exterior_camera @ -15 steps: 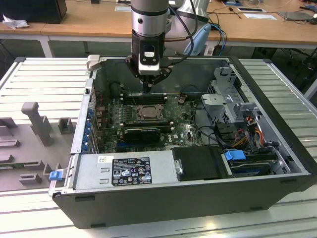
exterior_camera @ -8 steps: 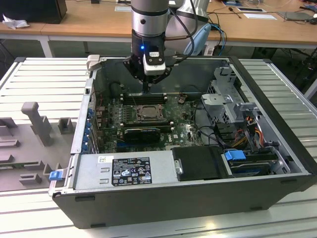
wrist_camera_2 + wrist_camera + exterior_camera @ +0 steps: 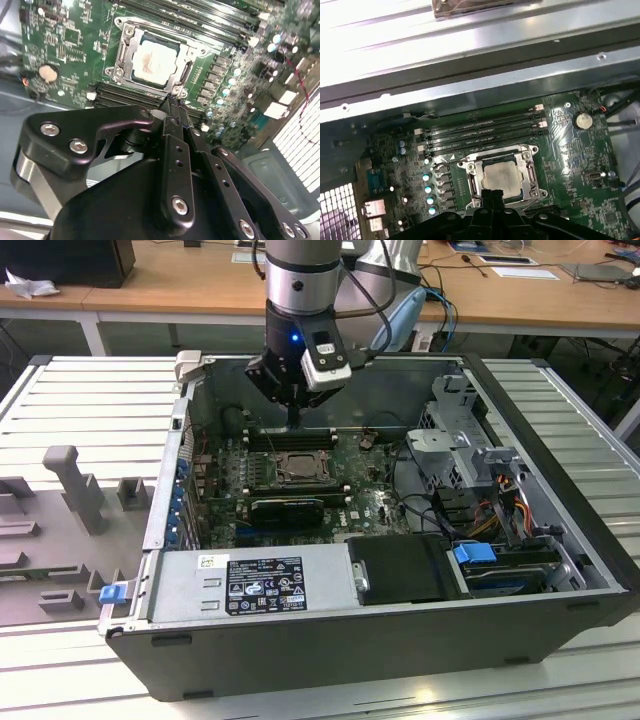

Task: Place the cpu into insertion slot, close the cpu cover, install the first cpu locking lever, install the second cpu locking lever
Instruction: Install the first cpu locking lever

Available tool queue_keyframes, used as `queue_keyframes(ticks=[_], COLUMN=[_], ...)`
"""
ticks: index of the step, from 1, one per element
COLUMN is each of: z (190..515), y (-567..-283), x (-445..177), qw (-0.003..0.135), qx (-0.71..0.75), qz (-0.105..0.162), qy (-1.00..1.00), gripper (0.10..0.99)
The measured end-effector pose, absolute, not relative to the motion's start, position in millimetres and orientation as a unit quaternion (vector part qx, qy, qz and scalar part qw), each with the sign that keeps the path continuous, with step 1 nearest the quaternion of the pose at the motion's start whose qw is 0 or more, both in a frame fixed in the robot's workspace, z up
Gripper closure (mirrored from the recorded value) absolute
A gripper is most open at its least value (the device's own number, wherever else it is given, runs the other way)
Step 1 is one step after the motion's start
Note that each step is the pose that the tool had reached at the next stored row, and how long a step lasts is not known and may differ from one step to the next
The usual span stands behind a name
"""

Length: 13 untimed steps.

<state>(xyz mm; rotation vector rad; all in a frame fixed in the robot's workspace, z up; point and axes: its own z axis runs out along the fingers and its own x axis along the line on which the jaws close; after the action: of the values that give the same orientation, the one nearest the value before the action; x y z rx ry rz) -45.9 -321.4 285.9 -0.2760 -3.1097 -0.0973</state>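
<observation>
Inside the open computer case (image 3: 560,570), the cpu (image 3: 151,61) sits in the insertion slot (image 3: 125,50) (cpu cover (image 3: 192,50) down); my gripper (image 3: 172,102), fingers pressed together, hovers beside that slot.

- The cpu (image 3: 150,61) top is pale silvery-beige, perhaps with a faint brownish smudge.
- The cpu cover (image 3: 123,52) is silvery.
- The circuit board (image 3: 65,60) is green.
- The gripper (image 3: 172,102) is black.
</observation>
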Motion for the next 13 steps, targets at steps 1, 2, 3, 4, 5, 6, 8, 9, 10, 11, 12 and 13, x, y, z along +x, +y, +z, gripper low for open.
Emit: queue_keyframes(ticks=[1, 2, 3, 4, 5, 6, 8, 9, 10, 11, 12, 13], z=[285.7, 285.4, 285.2, 285.0, 284.8, 284.6, 283.8, 283.0, 282.1, 281.4, 280.0, 279.4], y=[-321.4, -321.4, -321.4, -321.4, -321.4, -321.4, -321.4, -321.4, -321.4, -321.4, -321.4, -321.4], x=[-45.9, -45.8, -45.8, -45.9, -45.9, -45.8, -45.9, -45.9, -45.9, -45.9, -46.1, -46.8], qw=[0.009, 0.01, 0.01, 0.01, 0.011, 0.011, 0.011, 0.012, 0.012, 0.012, 0.012, 0.012], qx=[-0.07, -0.055, -0.046, -0.036, -0.028, -0.018, 0.004, 0.016, 0.027, 0.034, 0.042, 0.045], qz=[-0.031, -0.031, -0.031, -0.031, -0.031, -0.031, -0.03, -0.03, -0.03, -0.03, -0.03, -0.03], qy=[-0.997, -0.998, -0.998, -0.999, -0.999, -0.999, -0.999, -0.999, -0.999, -0.999, -0.999, -0.998], gripper=[0.98, 0.98, 0.98, 0.98, 0.98, 0.98, 0.98, 0.98, 0.98, 0.98, 0.98, 0.98])
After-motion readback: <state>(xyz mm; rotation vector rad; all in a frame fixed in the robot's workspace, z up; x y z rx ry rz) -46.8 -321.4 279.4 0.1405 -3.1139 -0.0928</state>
